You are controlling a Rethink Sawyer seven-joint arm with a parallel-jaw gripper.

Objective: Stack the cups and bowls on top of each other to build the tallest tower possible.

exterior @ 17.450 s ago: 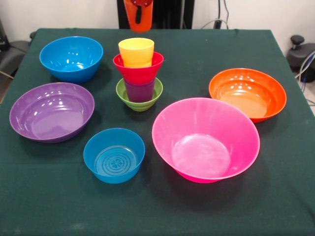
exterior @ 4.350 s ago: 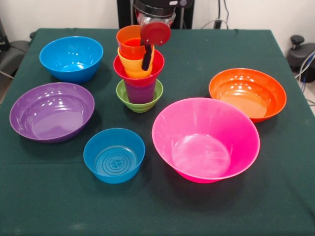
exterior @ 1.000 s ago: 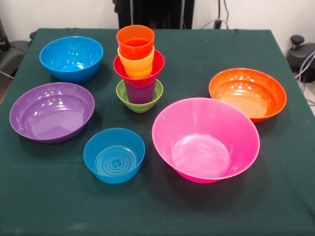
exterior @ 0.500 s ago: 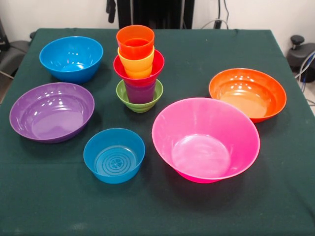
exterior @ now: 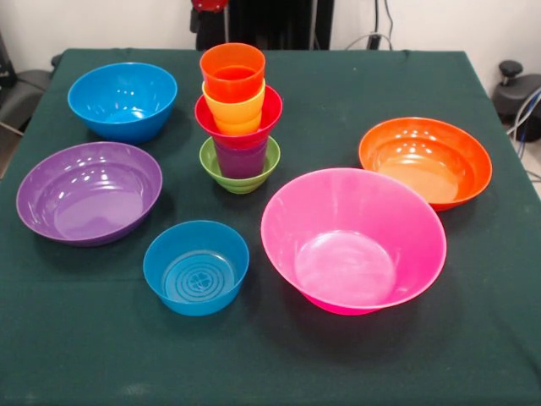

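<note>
Evenly and brightly lit from overhead. Soft white glare on glossy bowl interiors, strongest in the pink bowl [exterior: 353, 241] and purple bowl [exterior: 89, 192]. Faint shadows hugging bases on the table [exterior: 473, 321]. Sharp throughout.

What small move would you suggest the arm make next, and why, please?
Probably come down over the small blue bowl to pick it up. The gripper shows only at the top edge, apparently carrying nothing, the tower already ends in the orange cup, and this bowl is the smallest of those lying loose on the table.
</note>
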